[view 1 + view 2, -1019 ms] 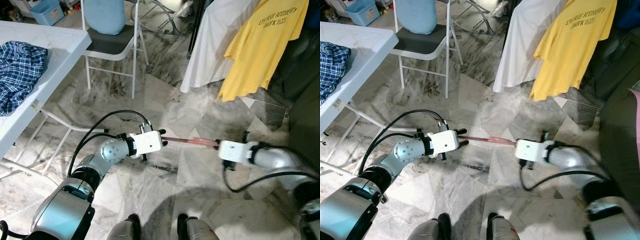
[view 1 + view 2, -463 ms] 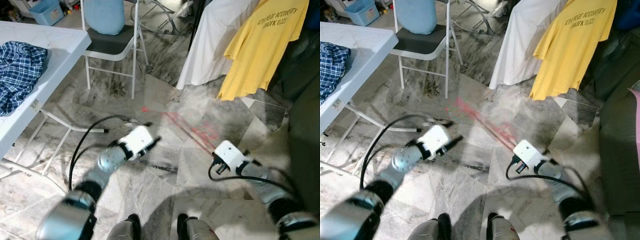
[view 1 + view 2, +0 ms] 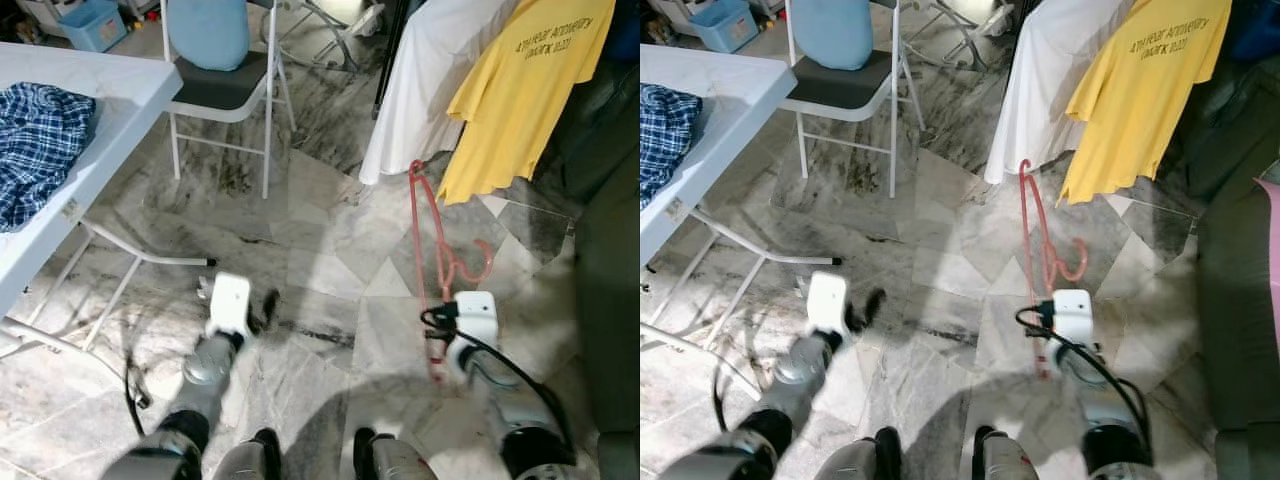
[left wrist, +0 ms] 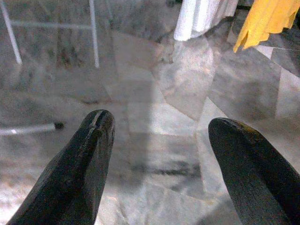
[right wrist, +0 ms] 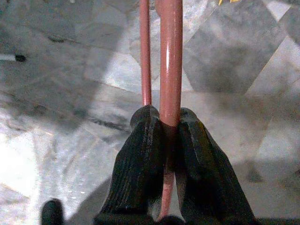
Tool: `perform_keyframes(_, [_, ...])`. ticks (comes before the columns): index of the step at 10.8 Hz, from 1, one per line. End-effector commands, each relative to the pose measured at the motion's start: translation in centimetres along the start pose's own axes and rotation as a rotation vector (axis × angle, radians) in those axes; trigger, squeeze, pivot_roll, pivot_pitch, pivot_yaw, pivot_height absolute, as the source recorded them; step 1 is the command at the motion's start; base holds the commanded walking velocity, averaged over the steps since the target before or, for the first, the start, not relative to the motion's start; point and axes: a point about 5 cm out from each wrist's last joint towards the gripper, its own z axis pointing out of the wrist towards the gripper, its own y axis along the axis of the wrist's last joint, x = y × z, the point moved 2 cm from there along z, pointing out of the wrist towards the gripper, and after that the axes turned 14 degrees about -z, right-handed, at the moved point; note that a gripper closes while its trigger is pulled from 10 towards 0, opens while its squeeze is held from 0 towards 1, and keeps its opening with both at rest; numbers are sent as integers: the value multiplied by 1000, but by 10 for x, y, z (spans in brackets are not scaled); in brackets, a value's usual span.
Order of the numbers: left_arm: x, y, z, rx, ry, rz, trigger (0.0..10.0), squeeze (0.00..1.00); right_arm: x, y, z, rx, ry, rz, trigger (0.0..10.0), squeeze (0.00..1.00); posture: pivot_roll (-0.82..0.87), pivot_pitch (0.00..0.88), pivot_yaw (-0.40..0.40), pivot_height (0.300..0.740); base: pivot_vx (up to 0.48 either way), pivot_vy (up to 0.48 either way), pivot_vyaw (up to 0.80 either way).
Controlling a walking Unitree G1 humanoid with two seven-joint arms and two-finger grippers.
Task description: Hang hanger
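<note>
Right gripper is pinching the red hanger, its long axis pointing ahead toward the hung shirts. Left gripper is idling with fingers spread wide, holding nothing, well apart from the hanger.

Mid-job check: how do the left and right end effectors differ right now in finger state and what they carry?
The left end effector has its fingers spread wide with only marble floor between them, while the right end effector is clamped shut on the red hanger. The left is empty; the right carries the hanger, which points toward the white garment and the yellow T-shirt. Both are well above the floor, with black fingers.
</note>
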Motion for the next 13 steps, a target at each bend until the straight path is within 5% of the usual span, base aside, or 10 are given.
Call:
perform_keyframes(1, [2,-8,-3,29,13,-37,10000,0,9,-8,-2,41,9,9,10000,0,-175,173,11,740,0,0,0])
perform_keyframes(5, [-5,-12,-2,53,4,-81,10000,0,28,-9,-4,105,-4,40,10000,0,-179,156,3,740,134,0,0])
perform_keyframes(13, [-25,-9,5,57,-74,-107,10000,0,32,5,0,105,-6,6,10000,0,-177,120,0,740,400,0,0])
